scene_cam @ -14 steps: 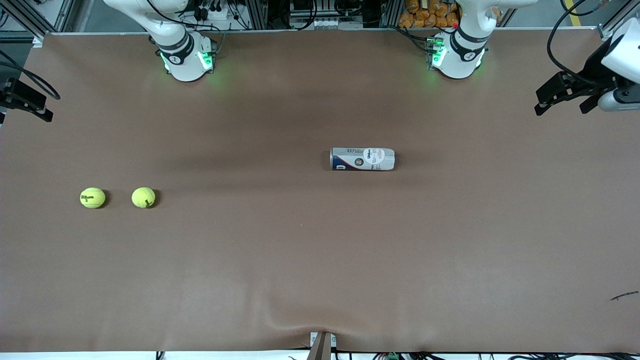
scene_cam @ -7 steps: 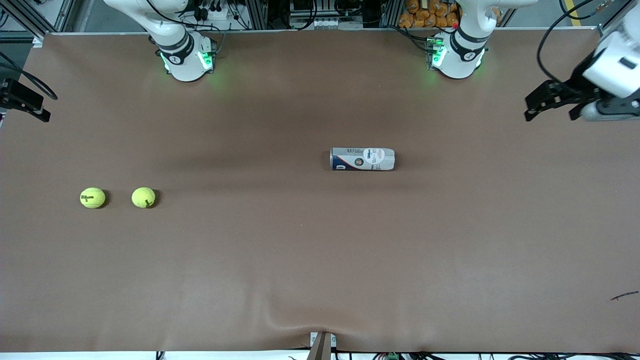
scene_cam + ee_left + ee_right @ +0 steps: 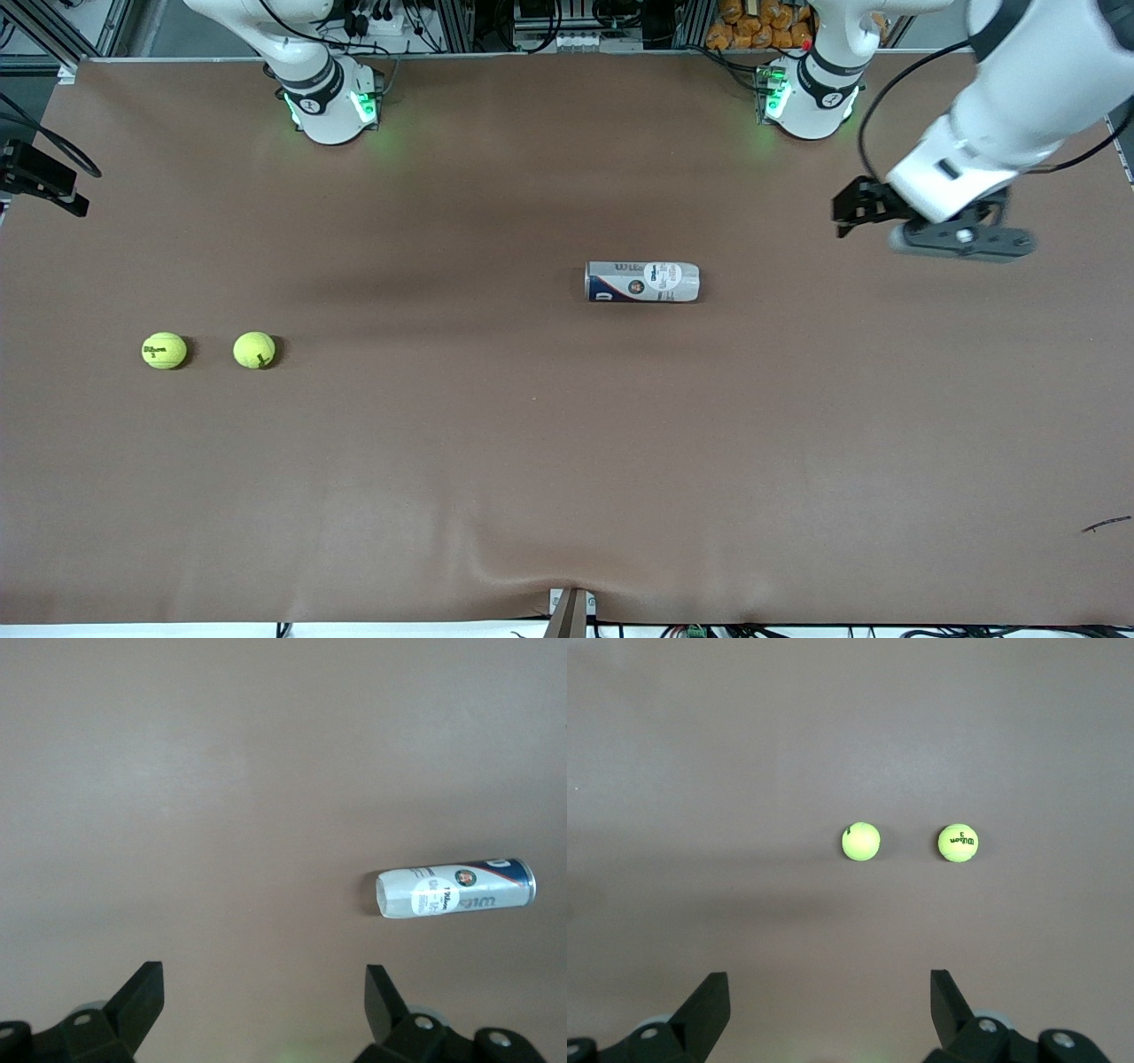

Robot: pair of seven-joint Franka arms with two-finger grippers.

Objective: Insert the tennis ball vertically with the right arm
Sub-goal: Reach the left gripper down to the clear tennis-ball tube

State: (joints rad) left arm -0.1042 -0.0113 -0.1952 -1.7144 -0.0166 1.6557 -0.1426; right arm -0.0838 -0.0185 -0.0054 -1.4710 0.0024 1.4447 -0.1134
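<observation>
Tennis balls (image 3: 165, 350) (image 3: 254, 349), 2, wait untouched well away from the lying can (image 3: 641, 282); left gripper (image 3: 852, 213) and right gripper (image 3: 824, 1010) both hover with fingers apart.

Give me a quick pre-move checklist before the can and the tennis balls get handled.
1. Can standing upright: not ok, it lies on its side.
2. Two tennis balls free on the table: ok.
3. Left gripper open, over the table at the left arm's end: ok.
4. Right gripper open: ok.
5. Can's open mouth clear: cannot tell.
</observation>
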